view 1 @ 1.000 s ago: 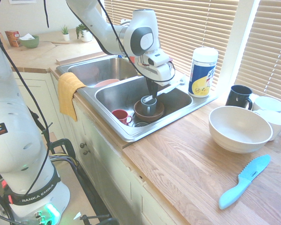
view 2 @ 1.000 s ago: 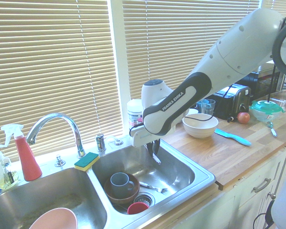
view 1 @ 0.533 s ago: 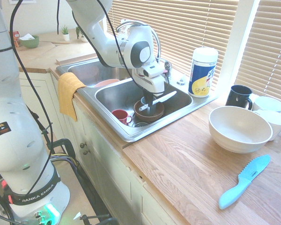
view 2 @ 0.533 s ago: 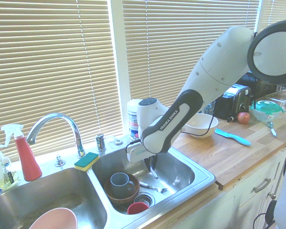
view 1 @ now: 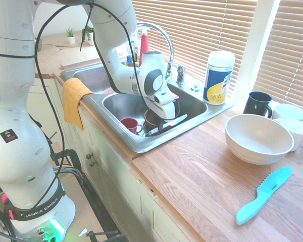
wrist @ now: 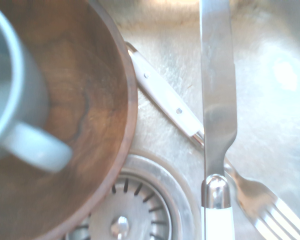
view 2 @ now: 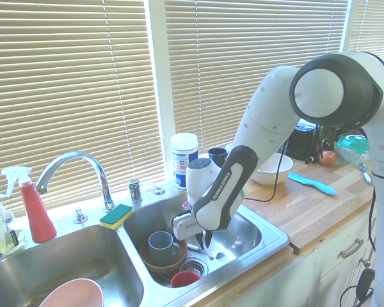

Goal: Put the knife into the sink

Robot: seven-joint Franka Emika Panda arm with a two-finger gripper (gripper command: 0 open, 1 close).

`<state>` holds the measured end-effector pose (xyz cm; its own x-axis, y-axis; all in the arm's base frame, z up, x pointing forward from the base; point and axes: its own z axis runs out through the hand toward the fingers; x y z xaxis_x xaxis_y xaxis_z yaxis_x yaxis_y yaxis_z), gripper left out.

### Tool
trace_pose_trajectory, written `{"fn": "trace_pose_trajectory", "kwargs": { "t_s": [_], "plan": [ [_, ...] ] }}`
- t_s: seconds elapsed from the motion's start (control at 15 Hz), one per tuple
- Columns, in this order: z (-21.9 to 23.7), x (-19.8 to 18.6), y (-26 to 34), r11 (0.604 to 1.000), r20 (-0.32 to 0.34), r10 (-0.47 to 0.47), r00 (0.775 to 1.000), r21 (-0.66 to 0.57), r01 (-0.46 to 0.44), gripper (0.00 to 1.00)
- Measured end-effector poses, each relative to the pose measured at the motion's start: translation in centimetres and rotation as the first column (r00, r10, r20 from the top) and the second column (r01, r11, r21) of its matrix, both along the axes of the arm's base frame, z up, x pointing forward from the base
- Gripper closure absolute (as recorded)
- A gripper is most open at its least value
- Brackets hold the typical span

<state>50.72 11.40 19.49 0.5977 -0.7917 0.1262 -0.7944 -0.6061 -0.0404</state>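
The knife (view 1: 167, 124), white-handled with a silver blade (wrist: 218, 85), is inside the right basin of the sink (view 2: 278, 242). It lies nearly level, low over the basin floor beside the drain (wrist: 135, 210). My gripper (view 1: 166, 117) is shut on its handle and reaches down into the basin, shown in the second exterior view as well (view 2: 205, 238). Whether the knife touches the floor I cannot tell.
A wooden bowl (wrist: 75, 100) holding a grey mug (view 2: 160, 244), a white-handled fork (wrist: 165, 95) and a red cup (view 1: 130, 124) share the basin. On the counter are a white bowl (view 1: 258, 137), a light-blue knife (view 1: 264, 195) and a wipes canister (view 1: 218, 77).
The arm has come down, carrying the knife from above the wooden bowl to just over the basin floor. The gripper stays shut.
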Motion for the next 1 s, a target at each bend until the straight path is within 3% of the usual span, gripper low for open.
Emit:
{"fn": "trace_pose_trajectory", "kwargs": {
  "t_s": [0.47, 0.53, 1.0],
  "plan": [
    [-3.7, 2.6, 0.1, 0.999, -0.023, -0.041, 0.999, 0.019, 0.042, 1.0],
    [-3.9, 2.7, 0.0, 0.999, -0.028, -0.042, 0.999, 0.024, 0.043, 0.0],
    [-4.6, 2.5, 0.1, 0.998, -0.046, -0.044, 0.998, 0.04, 0.046, 0.0]
  ]
}}
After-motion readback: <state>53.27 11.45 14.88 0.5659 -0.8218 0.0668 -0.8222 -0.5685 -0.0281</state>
